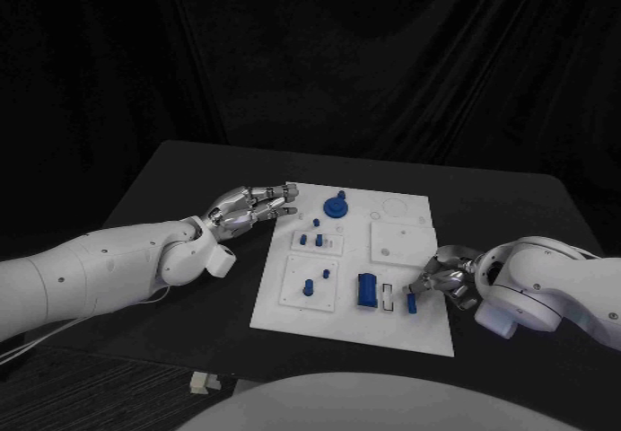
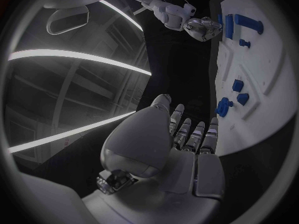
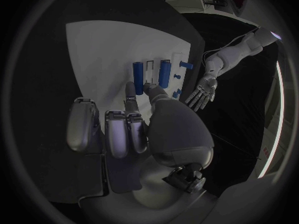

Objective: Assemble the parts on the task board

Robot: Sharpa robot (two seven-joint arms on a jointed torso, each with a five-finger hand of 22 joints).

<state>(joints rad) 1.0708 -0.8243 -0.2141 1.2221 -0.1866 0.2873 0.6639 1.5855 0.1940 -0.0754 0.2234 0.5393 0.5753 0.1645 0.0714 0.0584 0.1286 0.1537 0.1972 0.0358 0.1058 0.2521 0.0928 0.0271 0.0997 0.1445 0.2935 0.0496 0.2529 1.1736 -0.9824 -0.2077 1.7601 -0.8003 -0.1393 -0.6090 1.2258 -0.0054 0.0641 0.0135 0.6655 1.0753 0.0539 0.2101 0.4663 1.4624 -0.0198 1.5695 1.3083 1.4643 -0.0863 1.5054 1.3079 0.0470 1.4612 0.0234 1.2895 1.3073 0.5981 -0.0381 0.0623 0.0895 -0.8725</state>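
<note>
Fingers, left: those of my left hand (image 1: pixel 249 208) are stretched out flat and a little apart, holding nothing, just beside the left edge of the task board (image 1: pixel 401 328).
Fingers, right: my right hand (image 1: pixel 444 278) is at the board's right edge; fingers are bent toward a thin blue bar (image 1: pixel 412 303); I cannot tell if they pinch it or only touch it.
Writing: no readable label or brand on the board or parts.
Board: white plate in the middle of the black surface (image 1: pixel 194 171), with raised square panels.
Long parts: thin bar and wide blue block (image 1: pixel 368 291) lie side by side near my right hand, long axes parallel, pointing from the near edge toward the far edge.
Round part: blue knob (image 1: pixel 336 207) stands at the far side.
Small parts: blue pegs (image 1: pixel 310 240) on the left panels.
</note>
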